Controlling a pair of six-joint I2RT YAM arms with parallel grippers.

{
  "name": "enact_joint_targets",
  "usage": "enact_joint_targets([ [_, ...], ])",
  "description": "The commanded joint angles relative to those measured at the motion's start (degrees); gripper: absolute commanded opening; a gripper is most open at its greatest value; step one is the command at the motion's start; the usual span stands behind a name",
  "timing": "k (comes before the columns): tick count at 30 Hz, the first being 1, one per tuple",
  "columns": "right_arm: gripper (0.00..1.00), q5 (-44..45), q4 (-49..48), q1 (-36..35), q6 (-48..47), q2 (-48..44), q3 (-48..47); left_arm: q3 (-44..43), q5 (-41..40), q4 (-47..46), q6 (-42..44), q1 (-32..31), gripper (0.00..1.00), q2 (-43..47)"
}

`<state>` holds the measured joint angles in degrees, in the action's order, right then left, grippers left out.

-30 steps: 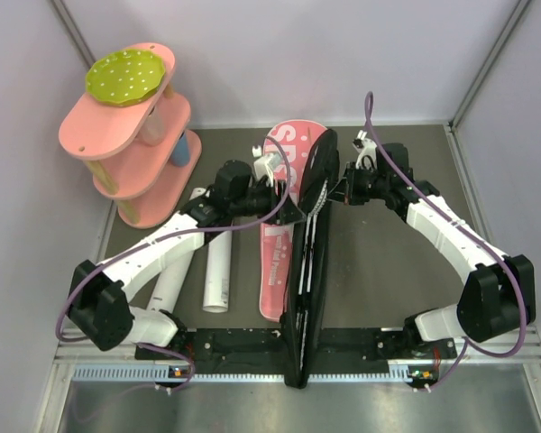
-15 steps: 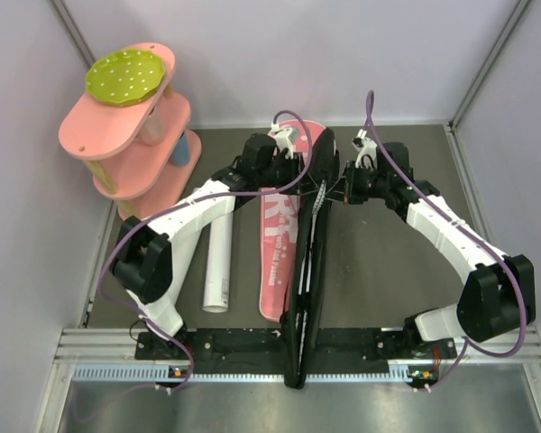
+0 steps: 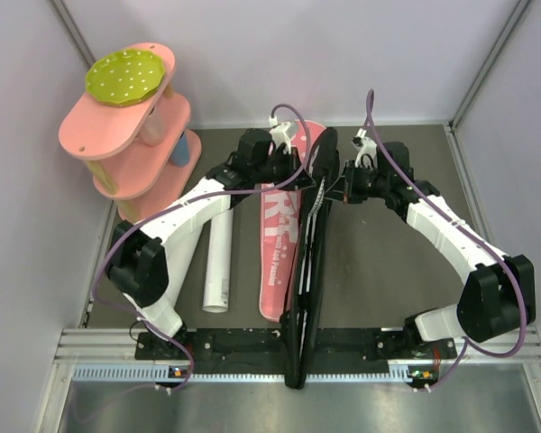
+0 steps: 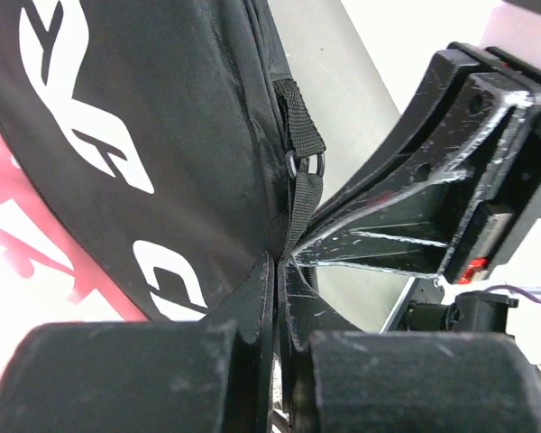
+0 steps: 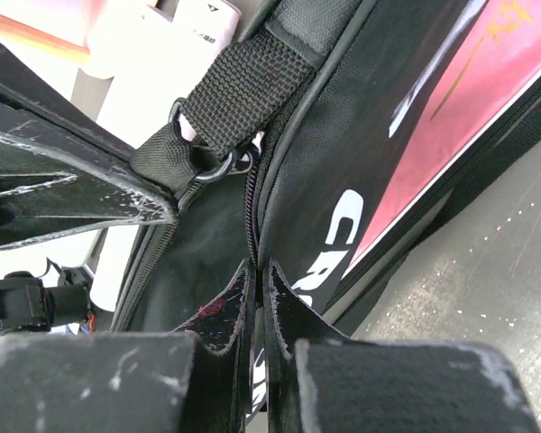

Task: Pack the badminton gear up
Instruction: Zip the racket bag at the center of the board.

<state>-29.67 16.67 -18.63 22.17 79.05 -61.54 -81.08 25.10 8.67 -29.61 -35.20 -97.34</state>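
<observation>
Surface: dark grey table (image 3: 388,271), lilac walls.
Shelf: one pink shelf (image 3: 117,135), far left.
Tubes: one white tube (image 3: 218,262) clearly seen, flat, left of bags.
Bags: two bags (image 3: 275,244), centre; pink one flat, black one upright.
Left gripper (image 4: 278,262): pinched on the black edge.
Right gripper (image 5: 255,268): pinched on the same edge, from the other side.

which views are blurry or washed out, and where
top view: evenly lit and sharp. left wrist: bag crisp, near fingers soft, background at top right blown out white. right wrist: strap sharp, top left overexposed.
</observation>
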Motion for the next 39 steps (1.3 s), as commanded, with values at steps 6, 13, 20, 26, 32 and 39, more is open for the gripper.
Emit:
enact_joint_targets([
  [6, 0.00, -1.6, -3.8, -0.1, 0.5, -1.7, -3.0, -4.0, 8.5, -7.2, -3.4, 2.7, 0.01, 4.4],
  [13, 0.00, -1.5, -3.2, -0.1, 0.5, -2.1, -3.2, -4.6, 9.9, -8.2, -4.6, 3.1, 0.20, 3.3],
  [20, 0.00, -2.1, -3.0, -0.2, 0.5, -2.0, -3.7, -5.1, 7.2, -8.2, -5.2, 3.1, 0.00, 2.0],
  [26, 0.00, -1.9, -2.9, -0.3, 0.8, -2.0, -3.9, -8.4, 5.5, -6.2, -5.5, 2.9, 0.36, -0.2],
  [32, 0.00, -2.2, -2.7, -0.2, 1.5, -1.9, -4.6, -10.2, 8.3, -3.7, -3.7, 2.5, 0.49, -2.3],
  [39, 0.00, -2.3, -2.2, -0.3, 2.0, -1.9, -5.3, -9.1, 9.8, -3.9, -3.3, 2.5, 0.49, -3.6],
])
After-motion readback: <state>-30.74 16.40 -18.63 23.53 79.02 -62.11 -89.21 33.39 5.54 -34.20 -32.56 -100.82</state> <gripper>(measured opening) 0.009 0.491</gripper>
